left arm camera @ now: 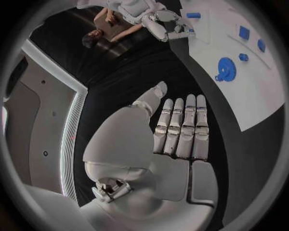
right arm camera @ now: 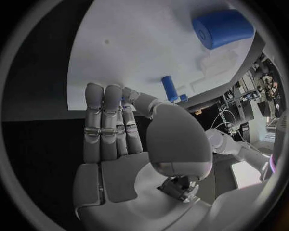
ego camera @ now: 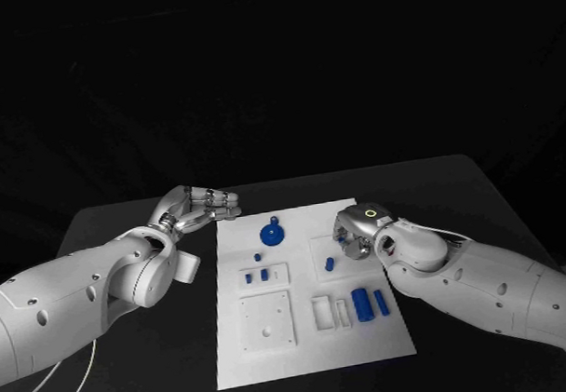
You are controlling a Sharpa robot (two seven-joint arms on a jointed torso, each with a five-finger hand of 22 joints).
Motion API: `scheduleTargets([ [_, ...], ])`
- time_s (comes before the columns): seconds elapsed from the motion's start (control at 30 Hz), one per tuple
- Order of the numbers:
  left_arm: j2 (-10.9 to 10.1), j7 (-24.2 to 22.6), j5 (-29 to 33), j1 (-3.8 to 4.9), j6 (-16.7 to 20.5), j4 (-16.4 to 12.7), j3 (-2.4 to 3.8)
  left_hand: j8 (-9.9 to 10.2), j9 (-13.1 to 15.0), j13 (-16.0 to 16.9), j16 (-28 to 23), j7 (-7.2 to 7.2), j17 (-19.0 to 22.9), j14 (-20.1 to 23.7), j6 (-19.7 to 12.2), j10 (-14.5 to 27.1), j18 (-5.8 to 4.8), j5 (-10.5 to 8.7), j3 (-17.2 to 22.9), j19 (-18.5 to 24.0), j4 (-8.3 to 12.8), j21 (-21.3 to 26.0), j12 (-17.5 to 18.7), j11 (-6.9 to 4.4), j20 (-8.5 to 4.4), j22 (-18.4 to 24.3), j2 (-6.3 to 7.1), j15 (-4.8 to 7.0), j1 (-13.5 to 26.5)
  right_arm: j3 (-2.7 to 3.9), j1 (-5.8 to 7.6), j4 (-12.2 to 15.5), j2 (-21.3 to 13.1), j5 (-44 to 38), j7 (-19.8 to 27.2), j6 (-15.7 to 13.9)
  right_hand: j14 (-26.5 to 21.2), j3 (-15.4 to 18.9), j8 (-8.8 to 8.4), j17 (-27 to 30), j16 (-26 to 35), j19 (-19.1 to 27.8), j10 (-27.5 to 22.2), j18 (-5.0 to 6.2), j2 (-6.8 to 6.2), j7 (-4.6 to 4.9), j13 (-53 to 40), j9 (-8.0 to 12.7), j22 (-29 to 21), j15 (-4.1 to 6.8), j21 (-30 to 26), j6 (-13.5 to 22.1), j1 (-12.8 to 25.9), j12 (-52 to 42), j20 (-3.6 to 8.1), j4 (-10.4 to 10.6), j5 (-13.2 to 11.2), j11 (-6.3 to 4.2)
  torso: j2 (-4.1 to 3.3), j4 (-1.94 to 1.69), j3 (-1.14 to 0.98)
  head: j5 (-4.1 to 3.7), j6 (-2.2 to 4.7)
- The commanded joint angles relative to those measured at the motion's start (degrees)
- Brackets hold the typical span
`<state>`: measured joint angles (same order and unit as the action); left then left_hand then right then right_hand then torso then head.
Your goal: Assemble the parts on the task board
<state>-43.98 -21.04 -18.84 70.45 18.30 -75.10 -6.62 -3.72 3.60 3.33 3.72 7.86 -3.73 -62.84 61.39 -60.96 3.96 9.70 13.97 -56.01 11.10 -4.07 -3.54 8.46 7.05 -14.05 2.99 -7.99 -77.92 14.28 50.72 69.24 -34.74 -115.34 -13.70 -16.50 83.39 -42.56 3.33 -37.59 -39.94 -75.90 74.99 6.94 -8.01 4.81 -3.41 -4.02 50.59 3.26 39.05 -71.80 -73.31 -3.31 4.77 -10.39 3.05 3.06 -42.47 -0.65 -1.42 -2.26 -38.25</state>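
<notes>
The white task board [ego camera: 311, 338] lies in the middle of the black table. On it are a blue gear [ego camera: 272, 233], small blue pieces [ego camera: 257, 276], a blue peg [ego camera: 329, 264] and two blue cylinders [ego camera: 368, 304]. My left hand [ego camera: 201, 207] hovers over the table just off the board's far left corner; its fingers [left arm camera: 180, 127] are straight and hold nothing, and the gear [left arm camera: 226, 69] lies ahead of them. My right hand [ego camera: 358, 231] is above the board's right side, fingers [right arm camera: 105, 120] curled and pinching a small blue piece, near the peg [right arm camera: 170, 88] and a big cylinder [right arm camera: 223, 28].
White recessed blocks [ego camera: 268, 321] and a slotted block [ego camera: 330, 310] are fixed on the board's near half. Bare black table [ego camera: 139, 378] lies on both sides of the board. My right hand [left arm camera: 165, 24] is seen across the board from the left wrist.
</notes>
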Motion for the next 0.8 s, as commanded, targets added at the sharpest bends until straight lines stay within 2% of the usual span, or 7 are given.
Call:
scheduleTargets([
  [0.03, 0.1, -0.5, 0.5, 0.12, -0.9, 0.0, 0.07, 0.1, 0.0, 0.0, -0.3, 0.09, 0.1, 0.4, 0.0, 0.5, 0.15, 0.24, -0.2, -0.3, -0.1, -0.2, 0.0, 0.08, -0.01, 0.0, -0.49, -0.13, 0.0, -0.17, -0.26, 0.4, 0.0, -1.4, -0.7, -1.5, 0.1, 0.5, 0.35, -0.2, 0.2, -0.6, 1.5, 0.97, 0.36, -0.07, -0.1, 0.0, 0.9, 0.42, 0.1, -0.5, -0.8, -0.1, 0.25, 0.2, -0.3, -1.18, -0.01, 0.01, -0.02, -0.01, -0.01],
  [0.2, 0.2, -0.5, 0.5, 0.12, -1.0, 0.3, 0.07, 0.1, 0.0, 0.0, -0.3, 0.09, 0.1, 0.4, 0.0, 0.5, 0.15, 0.24, -0.2, -0.3, -0.1, -0.2, 0.0, 0.08, -0.01, 0.1, -0.49, -0.13, 0.0, -0.16, -0.26, 1.5, -0.4, -1.5, -0.6, -3.0, 0.1, 0.5, 0.35, -0.3, 0.1, -0.9, 1.7, 0.94, 0.11, -0.14, -0.1, 0.0, 1.8, 0.49, 0.1, -0.7, -0.9, -0.1, 0.30, 0.4, -0.3, -1.27, 0.02, 0.03, -0.03, 0.10, -0.04],
  [0.33, 0.2, -0.5, 0.5, 0.12, -1.1, 0.5, 0.07, 0.1, 0.0, 0.0, -0.3, 0.11, 0.1, 0.5, 0.0, 0.6, 0.17, 0.27, -0.2, -0.3, -0.1, -0.3, 0.0, 0.11, 0.00, 0.3, -0.52, -0.14, 0.0, -0.04, -0.26, 3.1, -1.1, -1.3, -0.6, -3.6, 0.2, 0.7, 0.36, -0.5, 0.1, -1.2, 1.8, 0.90, -0.07, -0.18, -0.1, 0.0, 2.8, 0.52, -0.3, -0.8, -1.0, -0.1, 0.31, 0.5, -0.3, -1.31, 0.06, 0.07, 0.05, 0.16, -0.10],
  [0.4, 0.3, -0.5, 0.6, 0.12, -1.2, 0.7, 0.07, 0.1, 0.0, 0.0, -0.3, 0.11, 0.1, 0.5, 0.0, 0.6, 0.17, 0.27, -0.2, -0.3, -0.1, -0.3, 0.0, 0.11, 0.00, 0.3, -0.52, -0.14, 0.0, 0.21, -0.26, 4.2, -1.6, -1.1, -0.6, -3.7, 0.1, 0.6, 0.36, -0.5, 0.1, -1.3, 1.9, 0.89, -0.07, -0.17, -0.1, 0.0, 3.0, 0.51, -0.5, -0.8, -1.0, -0.1, 0.32, 0.5, -0.3, -1.31, 0.09, 0.09, 0.07, 0.32, -0.11],
  [0.6, 0.6, -0.5, 0.7, 0.12, -1.3, 1.5, 0.08, 0.1, 0.0, 0.0, -0.3, 0.13, 0.1, 0.6, 0.0, 0.7, 0.17, 0.27, -0.3, -0.3, 0.0, -0.3, 0.0, 0.15, 0.03, 0.5, -0.56, -0.16, 0.0, 1.48, -0.26, 7.8, -3.0, -0.4, -0.6, -4.0, 0.1, 0.7, 0.31, -0.7, 0.2, -1.8, 2.0, 0.86, -0.14, -0.24, 0.0, 0.0, 4.6, 0.55, -1.2, -0.9, -1.1, 0.0, 0.37, 0.7, -0.3, -1.38, 0.20, 0.14, 0.09, 0.51, 0.00],
  [0.8, 1.1, -0.5, 1.0, 0.12, -1.4, 2.6, 0.08, 0.1, 0.0, 0.0, -0.3, 0.13, 0.1, 0.6, 0.0, 0.7, 0.17, 0.27, -0.3, -0.3, 0.0, -0.3, 0.0, 0.15, 0.03, 0.5, -0.56, -0.16, 0.0, 2.08, -0.36, 12.1, -4.0, 1.5, -0.1, -4.4, 0.2, 0.9, 0.35, -0.7, 0.2, -2.1, 1.9, 0.91, -0.19, -0.20, 0.0, 0.0, 5.6, 0.56, -1.9, -0.9, -1.1, -0.1, 0.34, 0.8, -0.3, -1.36, 0.23, 0.09, 0.10, 1.03, 0.18],
])
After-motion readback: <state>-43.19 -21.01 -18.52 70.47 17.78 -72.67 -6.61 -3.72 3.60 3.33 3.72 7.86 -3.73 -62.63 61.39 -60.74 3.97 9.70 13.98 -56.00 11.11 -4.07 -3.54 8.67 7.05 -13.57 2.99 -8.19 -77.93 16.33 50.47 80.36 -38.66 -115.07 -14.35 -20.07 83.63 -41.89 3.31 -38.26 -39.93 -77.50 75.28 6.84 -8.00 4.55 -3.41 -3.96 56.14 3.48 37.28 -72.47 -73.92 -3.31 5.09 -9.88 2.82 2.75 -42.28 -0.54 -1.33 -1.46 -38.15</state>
